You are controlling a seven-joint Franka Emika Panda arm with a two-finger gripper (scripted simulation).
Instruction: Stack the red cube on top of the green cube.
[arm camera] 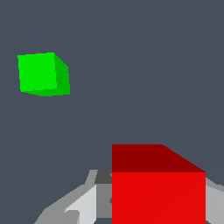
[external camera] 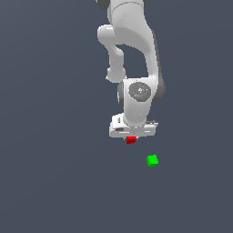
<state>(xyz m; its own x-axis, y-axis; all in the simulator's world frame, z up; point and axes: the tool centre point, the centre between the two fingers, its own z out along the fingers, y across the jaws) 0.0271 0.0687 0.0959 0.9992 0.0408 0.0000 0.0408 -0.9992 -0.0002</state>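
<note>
Gripper (external camera: 131, 138) jaws pinch the tiny bright red cube (external camera: 131, 140), held just under the white hand. Tiny bright green cube (external camera: 152, 160) sits apart on the dark grey surface (external camera: 54, 182), nearer the exterior view's right.

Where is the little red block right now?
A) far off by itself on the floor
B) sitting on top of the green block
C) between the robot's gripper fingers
C. In the wrist view the red cube sits between the gripper fingers, and the green cube lies apart with nothing on it.
</note>
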